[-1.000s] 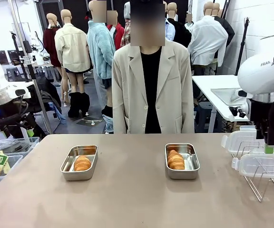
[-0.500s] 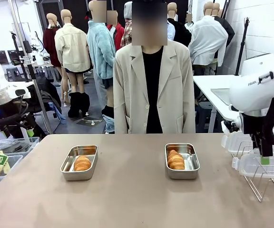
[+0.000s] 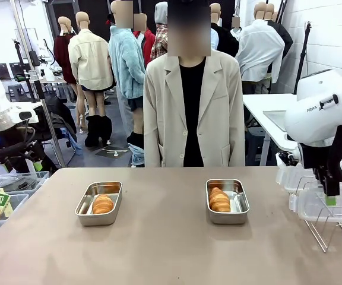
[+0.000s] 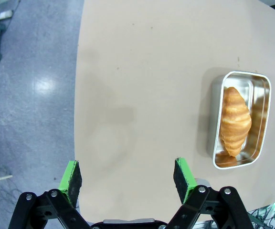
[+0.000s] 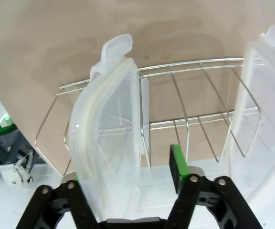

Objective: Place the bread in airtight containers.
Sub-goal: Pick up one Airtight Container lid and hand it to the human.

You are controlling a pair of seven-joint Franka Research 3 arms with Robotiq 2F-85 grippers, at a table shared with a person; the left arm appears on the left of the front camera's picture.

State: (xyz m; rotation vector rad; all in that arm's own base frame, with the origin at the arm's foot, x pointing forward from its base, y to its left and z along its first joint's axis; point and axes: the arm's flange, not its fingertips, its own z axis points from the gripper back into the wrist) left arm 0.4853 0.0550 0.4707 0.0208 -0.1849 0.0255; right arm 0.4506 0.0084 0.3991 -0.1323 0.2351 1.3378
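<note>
We start at the left, where the left gripper (image 4: 128, 174) hangs over the edge of the table (image 3: 159, 249) with its jaws spread wide and nothing between the green pads (image 4: 71, 175). In the left wrist view, the left tin (image 4: 260, 86) lies well apart from this gripper on the tabletop, with one roll (image 4: 235, 121) lying lengthwise in it. In the front view, the same left tin (image 3: 82, 208) sits left of centre with no lid on it, and its roll (image 3: 103, 203) rests on the tin floor. A person (image 3: 186, 107) in a pale jacket stands at the far side of the table, behind the gap between the tins. The right tin (image 3: 240, 205) sits right of centre, also with no lid, and its roll (image 3: 219, 200) lies against the left wall. At the right edge, a wire rack (image 3: 331, 225) holds two clear lids upright. The right gripper (image 3: 331, 199) points down into this rack. In the right wrist view, the right gripper (image 5: 125, 171) has its jaws on either side of the nearer lid (image 5: 109, 138). Its visible pad (image 5: 177, 167) stands just apart from the lid's edge, so the lid is not clamped. The second lid (image 5: 261, 119) stands in a farther slot of the rack.
</note>
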